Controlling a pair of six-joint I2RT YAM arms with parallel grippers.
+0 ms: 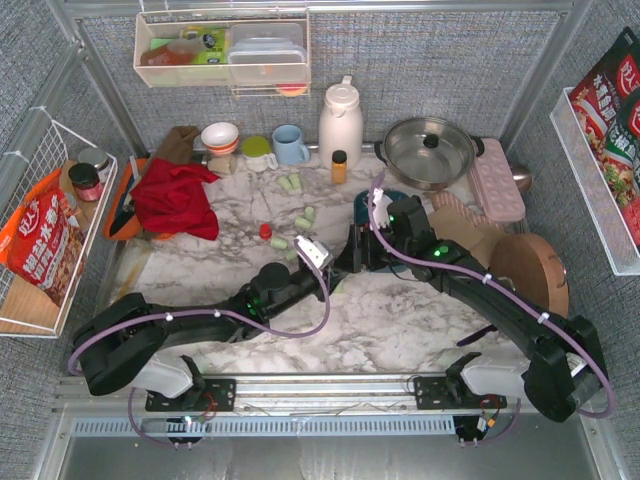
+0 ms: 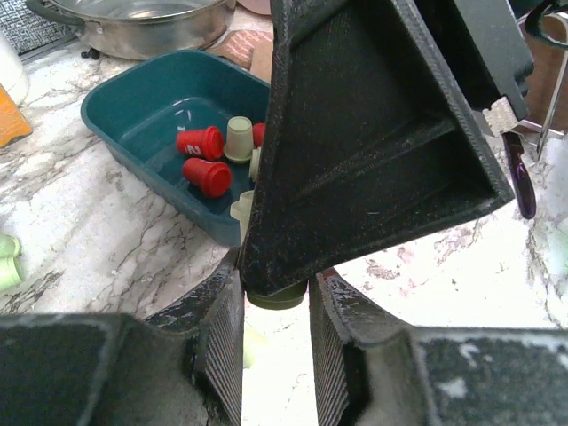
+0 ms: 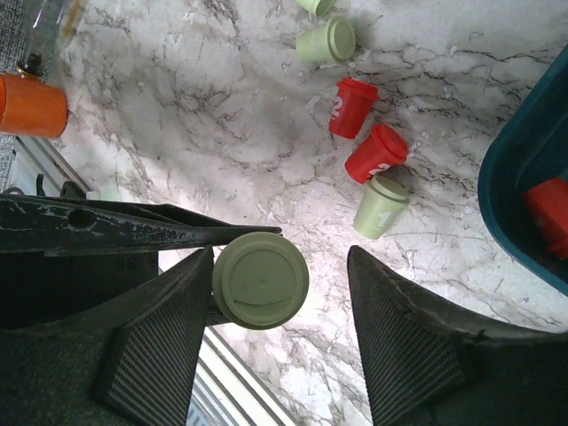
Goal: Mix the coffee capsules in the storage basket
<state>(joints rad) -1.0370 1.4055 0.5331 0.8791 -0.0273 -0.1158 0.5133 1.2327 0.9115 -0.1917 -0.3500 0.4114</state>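
Presently task part done. Storage basket [image 2: 142,120] sits right of tabletop [image 3: 177,151] centre, holding few red and green coffee capsules [image 2: 209,177]. Loose capsules [image 3: 377,155] lie outside, toward left edge. Left claw [image 2: 277,311] clamped on pale green capsule [image 3: 260,280]. Right claw [image 3: 282,275] apart, straddling it. Judgement: gathering unfinished, mixing outstanding.

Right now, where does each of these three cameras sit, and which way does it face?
Top external: above and behind the bases, looking down on the table; left arm and right arm show.
Left wrist: on the left arm, facing the storage basket; left end effector grips a green capsule.
Right wrist: on the right arm, facing down at the table; right end effector stands open.
Shared: both wrist views show that green capsule.
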